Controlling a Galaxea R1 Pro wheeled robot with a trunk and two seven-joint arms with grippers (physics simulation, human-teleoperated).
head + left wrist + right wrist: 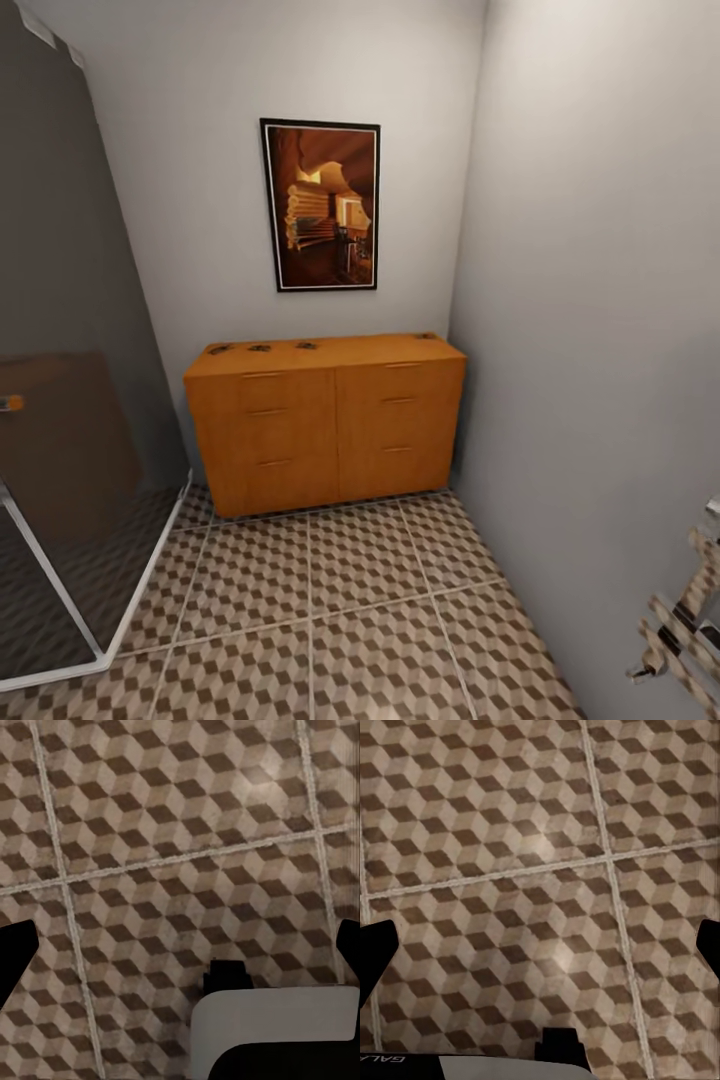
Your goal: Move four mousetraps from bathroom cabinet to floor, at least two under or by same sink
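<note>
The four traps lie on the cabinet (325, 420) top, along its back edge by the wall: three in a row at (220, 349), (259, 348) and (306, 345), the fourth apart at (426, 336). On that flat top they can be reached from above without pulling a drawer.

Both arms hang low, wrist cameras facing the floor (350, 600), probably a tucked pose for driving. The left end effector (180, 945) is spread, its dark fingertips (16, 952) at the picture's two edges with nothing between them; the right end effector (540, 945) is spread and empty likewise. Every trap is well ahead of and above both end effectors, so the base likely must roll closer before any reach. No trap is on the floor yet.
</note>
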